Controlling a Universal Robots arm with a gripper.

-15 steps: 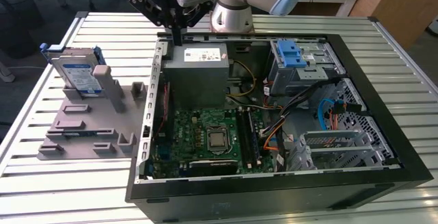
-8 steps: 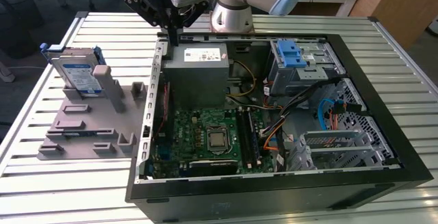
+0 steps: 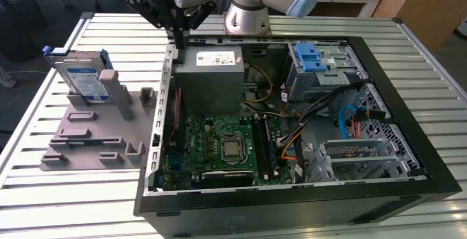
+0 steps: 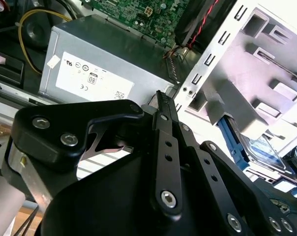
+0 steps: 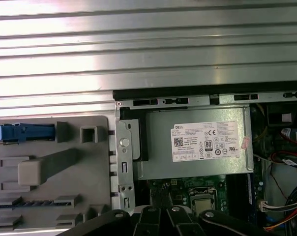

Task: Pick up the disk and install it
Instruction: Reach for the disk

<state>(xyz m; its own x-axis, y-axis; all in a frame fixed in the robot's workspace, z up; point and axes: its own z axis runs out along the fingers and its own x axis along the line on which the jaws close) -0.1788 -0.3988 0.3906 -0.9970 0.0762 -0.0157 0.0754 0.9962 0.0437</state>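
The disk [image 3: 79, 76] stands on edge in the grey holder [image 3: 95, 140] at the exterior view's left, a silver drive with a white-and-blue label and blue rails. In the first wrist view the disk [image 5: 23, 132] shows as a blue-edged strip; in the second wrist view the disk [image 4: 260, 147] peeks out behind the holder [image 4: 252, 73]. My gripper [image 3: 178, 40] hangs shut and empty above the case's far left wall, over the grey power supply box [image 3: 211, 66], well apart from the disk. Its black fingers [image 4: 162, 105] point down toward that wall.
The open black computer case [image 3: 408, 113] lies on the slatted metal table [image 3: 58, 206], with the green motherboard [image 3: 219, 146] and loose cables inside. A silver drive cage with a blue latch [image 3: 312, 58] sits at the far right of the case.
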